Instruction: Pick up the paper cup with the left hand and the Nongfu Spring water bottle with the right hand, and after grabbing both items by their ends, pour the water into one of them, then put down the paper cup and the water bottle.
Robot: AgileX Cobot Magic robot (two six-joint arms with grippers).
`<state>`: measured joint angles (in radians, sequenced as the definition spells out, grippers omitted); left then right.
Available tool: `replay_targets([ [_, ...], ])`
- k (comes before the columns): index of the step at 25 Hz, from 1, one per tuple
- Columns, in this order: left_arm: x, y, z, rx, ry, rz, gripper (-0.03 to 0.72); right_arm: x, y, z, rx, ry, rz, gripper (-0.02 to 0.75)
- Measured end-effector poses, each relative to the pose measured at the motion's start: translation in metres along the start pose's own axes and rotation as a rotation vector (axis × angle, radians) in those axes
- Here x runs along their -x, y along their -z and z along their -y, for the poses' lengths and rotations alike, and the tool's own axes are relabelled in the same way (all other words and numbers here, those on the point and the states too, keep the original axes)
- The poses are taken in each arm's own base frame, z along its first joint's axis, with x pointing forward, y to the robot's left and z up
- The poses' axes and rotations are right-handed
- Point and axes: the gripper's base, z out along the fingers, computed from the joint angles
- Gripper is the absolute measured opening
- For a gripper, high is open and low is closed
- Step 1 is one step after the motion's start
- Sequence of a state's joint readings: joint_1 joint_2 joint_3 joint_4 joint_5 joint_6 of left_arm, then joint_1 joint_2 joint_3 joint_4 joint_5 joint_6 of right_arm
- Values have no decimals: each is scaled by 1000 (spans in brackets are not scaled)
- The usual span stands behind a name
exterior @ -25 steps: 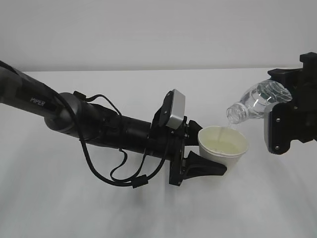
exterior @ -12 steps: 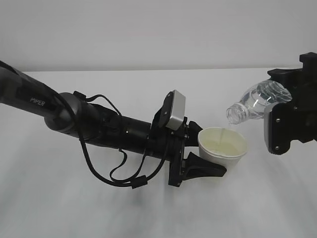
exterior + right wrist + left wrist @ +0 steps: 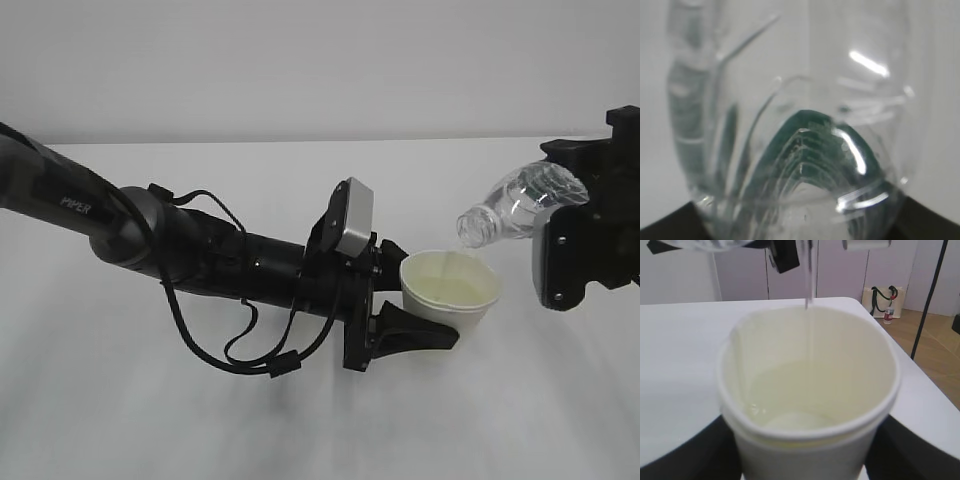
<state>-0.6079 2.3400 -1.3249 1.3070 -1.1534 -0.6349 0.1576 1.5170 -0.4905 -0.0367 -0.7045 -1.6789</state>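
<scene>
You are in the middle of the pour. The left hand (image 3: 425, 305) holds the paper cup (image 3: 450, 290) upright above the table (image 3: 300, 420), and the right hand (image 3: 575, 235) tips the water bottle (image 3: 515, 210) so its open neck hangs just above the cup's far rim. From the left wrist, a thin stream of water (image 3: 809, 287) falls from the neck into the cup (image 3: 810, 400), landing behind the middle, and a shallow pool already covers the bottom.

To do this well, keep the cup level and steady, and hold the neck over the inside of the rim, not on its edge. The stream looks slender, so tilt slowly; a sudden tip could throw water past the rim or over the left hand's fingers (image 3: 415, 340). Judging by the pool, the cup has plenty of room, so there is no need to rush.

The left hand's 2 fingers stand moderately apart and are closed around the cup's lower wall, 1 on each side, with the base tucked between them. The right hand's fingers are likewise partly apart, gripping the bottle (image 3: 790, 150) by its bottom end; the right wrist view shows the clear ribbed plastic pressed close, filling nearly the whole picture.
</scene>
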Motion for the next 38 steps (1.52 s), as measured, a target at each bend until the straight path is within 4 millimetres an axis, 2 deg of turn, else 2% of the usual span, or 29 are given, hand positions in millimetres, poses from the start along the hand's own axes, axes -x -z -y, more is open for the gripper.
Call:
replay_targets([
  [8, 0, 0, -1, 7, 4, 5, 473, 0, 0, 0, 3, -158, 0, 428],
  [27, 1, 0, -1, 13, 7, 9, 472, 0, 0, 2, -18, -957, 5, 428],
  [38, 0, 0, -4, 42, 16, 1, 472, 2, 8, -14, -38, -1323, 18, 428],
])
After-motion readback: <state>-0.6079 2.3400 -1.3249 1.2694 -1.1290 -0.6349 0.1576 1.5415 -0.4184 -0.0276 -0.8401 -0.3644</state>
